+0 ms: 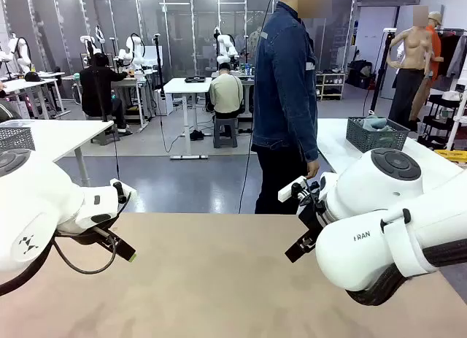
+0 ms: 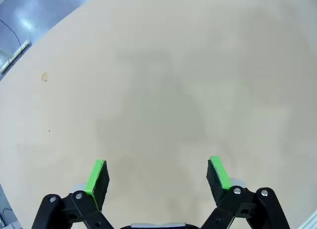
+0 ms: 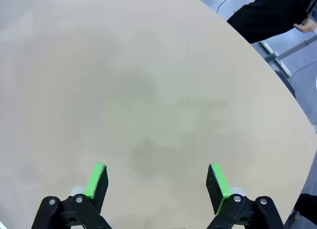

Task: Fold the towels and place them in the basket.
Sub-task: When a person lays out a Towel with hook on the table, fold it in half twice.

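Both jaws gape wide and empty over the bare surface [image 1: 219, 279], and the person [image 1: 284, 97] stands at the table's far edge.

I see the left gripper [image 1: 125, 250] and right gripper [image 1: 295, 250] above the tan table [image 1: 219, 287], one at each side, well apart. A person [image 1: 286, 97] in a denim jacket stands side-on at its far edge. Behind, at right, a basket [image 1: 376, 136] sits on a white table [image 1: 337, 144].

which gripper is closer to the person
The right gripper: the person stands right of the middle, just beyond it, and its wrist view catches their hand. The left gripper is farther off.
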Motion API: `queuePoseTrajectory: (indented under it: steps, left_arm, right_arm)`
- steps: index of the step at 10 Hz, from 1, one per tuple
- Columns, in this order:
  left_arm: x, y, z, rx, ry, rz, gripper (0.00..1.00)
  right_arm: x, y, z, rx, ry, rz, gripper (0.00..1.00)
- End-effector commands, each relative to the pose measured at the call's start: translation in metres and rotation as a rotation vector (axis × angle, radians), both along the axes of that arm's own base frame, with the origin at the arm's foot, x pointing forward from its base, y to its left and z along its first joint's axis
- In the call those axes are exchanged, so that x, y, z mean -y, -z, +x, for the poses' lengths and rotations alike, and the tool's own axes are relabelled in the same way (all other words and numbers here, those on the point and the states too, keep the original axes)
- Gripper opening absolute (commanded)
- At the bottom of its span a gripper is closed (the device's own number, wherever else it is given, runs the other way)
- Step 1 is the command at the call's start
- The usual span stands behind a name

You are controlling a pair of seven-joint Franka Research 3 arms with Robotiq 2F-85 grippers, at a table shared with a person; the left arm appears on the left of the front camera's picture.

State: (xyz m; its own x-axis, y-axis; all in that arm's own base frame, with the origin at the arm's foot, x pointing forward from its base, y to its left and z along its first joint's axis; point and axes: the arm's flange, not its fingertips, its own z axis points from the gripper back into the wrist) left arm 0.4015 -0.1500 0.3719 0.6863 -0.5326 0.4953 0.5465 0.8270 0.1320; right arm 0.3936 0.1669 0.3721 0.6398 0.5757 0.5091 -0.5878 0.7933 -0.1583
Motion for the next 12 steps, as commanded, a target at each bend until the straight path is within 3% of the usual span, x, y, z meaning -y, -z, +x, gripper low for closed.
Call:
queuePoseTrajectory:
  steps: [1,9,10,12]
  left_arm:
    - [0.000,0.000,0.000,0.000,0.000,0.000,1.00]
    - [0.000,0.000,0.000,0.000,0.001,0.000,1.00]
    - [0.004,-0.023,0.004,0.037,-0.001,0.061,1.00]
    - [-0.003,-0.095,0.000,0.025,-0.021,0.016,1.00]
  right_arm:
    - [0.000,0.000,0.000,0.000,0.000,0.000,1.00]
    - [0.000,0.000,0.000,0.000,0.000,0.000,1.00]
    - [0.000,0.000,0.000,0.001,-0.002,-0.001,1.00]
    - [0.018,-0.084,0.000,-0.001,0.018,0.082,1.00]
